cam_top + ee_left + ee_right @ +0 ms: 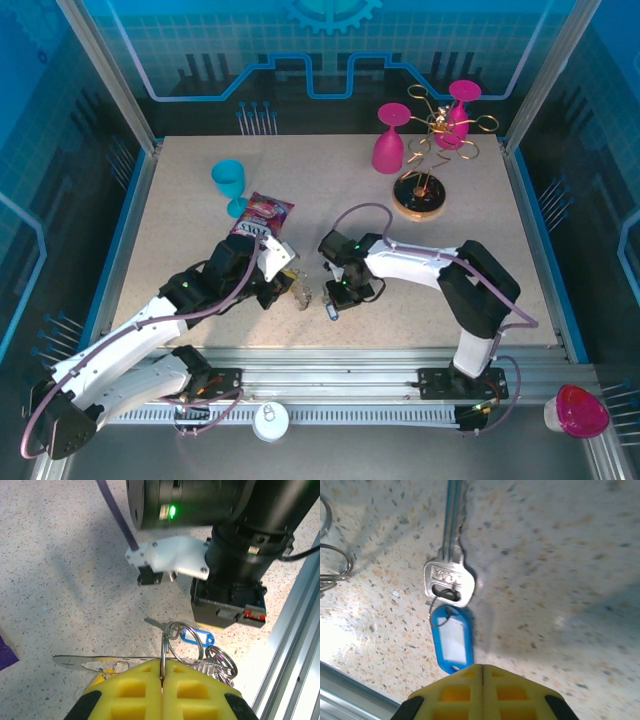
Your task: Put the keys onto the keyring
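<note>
1. Yellow pads [140, 690] of the left gripper [162, 667] sit at the bottom of the left wrist view. They are pressed together with a thin metal strand of the keyring [164, 645] pinched in their seam, so the gripper is closed on it.
2. From those pads the keyring's flat wire runs out toward 9 o'clock, well above the speckled table [60, 580]. A bunch of small rings [220, 660] hangs at 2 o'clock.
3. At 12 o'clock from the pads lies a silver key [154, 623], with its blue tag [197, 636] at 1 o'clock. Both rest on the table, well below the pinched ring.
4. In the right wrist view the right gripper [482, 669] has its yellow fingertips shut against each other with nothing between them. The blue tag [452, 640] lies just beside them at 11 o'clock; whether it touches them cannot be told. The key [449, 582] joins the tag's far end, and its blade points to 12 o'clock.
5. From above, the two grippers meet near the table's near edge. The left gripper [290, 283] is at 9 o'clock of the keyring [302, 297] and the right gripper [338, 297] at 3 o'clock, with the blue tag [331, 312] just below the right gripper.
6. Farther back stand a snack packet [262, 215] and a teal cup [230, 185] at 11 o'clock, and a gold wire rack [420, 197] with pink glasses [390, 140] at 1 o'clock.
</note>
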`<state>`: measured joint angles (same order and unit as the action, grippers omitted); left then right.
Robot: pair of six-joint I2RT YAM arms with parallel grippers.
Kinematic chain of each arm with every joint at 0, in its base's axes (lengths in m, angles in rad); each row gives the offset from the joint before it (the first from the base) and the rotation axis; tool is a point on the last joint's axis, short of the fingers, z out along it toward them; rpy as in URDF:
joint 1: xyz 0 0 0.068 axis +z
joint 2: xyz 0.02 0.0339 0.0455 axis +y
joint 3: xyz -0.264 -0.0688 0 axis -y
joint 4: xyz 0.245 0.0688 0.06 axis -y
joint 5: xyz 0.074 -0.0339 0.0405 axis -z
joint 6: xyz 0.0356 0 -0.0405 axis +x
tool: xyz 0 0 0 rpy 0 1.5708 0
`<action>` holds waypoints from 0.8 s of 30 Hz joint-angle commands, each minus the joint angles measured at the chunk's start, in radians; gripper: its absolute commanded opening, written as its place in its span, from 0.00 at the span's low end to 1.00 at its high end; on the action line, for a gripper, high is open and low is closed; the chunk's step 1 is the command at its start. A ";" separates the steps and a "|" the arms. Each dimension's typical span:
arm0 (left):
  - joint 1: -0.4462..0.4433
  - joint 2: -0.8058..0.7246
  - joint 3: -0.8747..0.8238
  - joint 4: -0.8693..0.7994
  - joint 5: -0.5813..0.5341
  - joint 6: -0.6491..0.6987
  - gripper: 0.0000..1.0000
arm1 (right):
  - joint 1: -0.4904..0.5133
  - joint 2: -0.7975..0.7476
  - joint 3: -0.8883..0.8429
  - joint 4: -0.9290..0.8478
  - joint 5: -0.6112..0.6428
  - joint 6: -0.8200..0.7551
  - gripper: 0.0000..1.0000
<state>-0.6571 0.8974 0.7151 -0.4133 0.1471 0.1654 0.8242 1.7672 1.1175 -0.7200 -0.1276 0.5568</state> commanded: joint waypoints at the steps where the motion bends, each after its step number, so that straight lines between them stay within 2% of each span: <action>1: 0.003 -0.007 -0.020 0.053 0.039 0.031 0.00 | -0.046 -0.075 -0.031 -0.073 0.016 -0.033 0.00; 5: 0.003 0.003 -0.022 0.065 0.049 0.037 0.00 | -0.085 -0.100 -0.053 -0.077 0.010 -0.049 0.00; 10: 0.003 0.011 -0.024 0.073 0.051 0.041 0.00 | -0.032 -0.062 -0.027 -0.054 -0.044 -0.047 0.28; 16: 0.003 0.002 -0.028 0.067 0.042 0.037 0.00 | 0.036 0.026 0.029 -0.047 -0.030 -0.020 0.44; 21: 0.003 -0.011 -0.040 0.070 0.037 0.030 0.00 | 0.058 0.080 0.074 -0.050 0.016 0.001 0.48; 24: 0.002 -0.012 -0.042 0.069 0.037 0.027 0.00 | 0.067 0.105 0.101 -0.038 0.029 0.008 0.47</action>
<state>-0.6571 0.9051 0.6849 -0.3683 0.1654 0.1852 0.8707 1.8465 1.1812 -0.7506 -0.1234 0.5426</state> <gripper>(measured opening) 0.049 0.473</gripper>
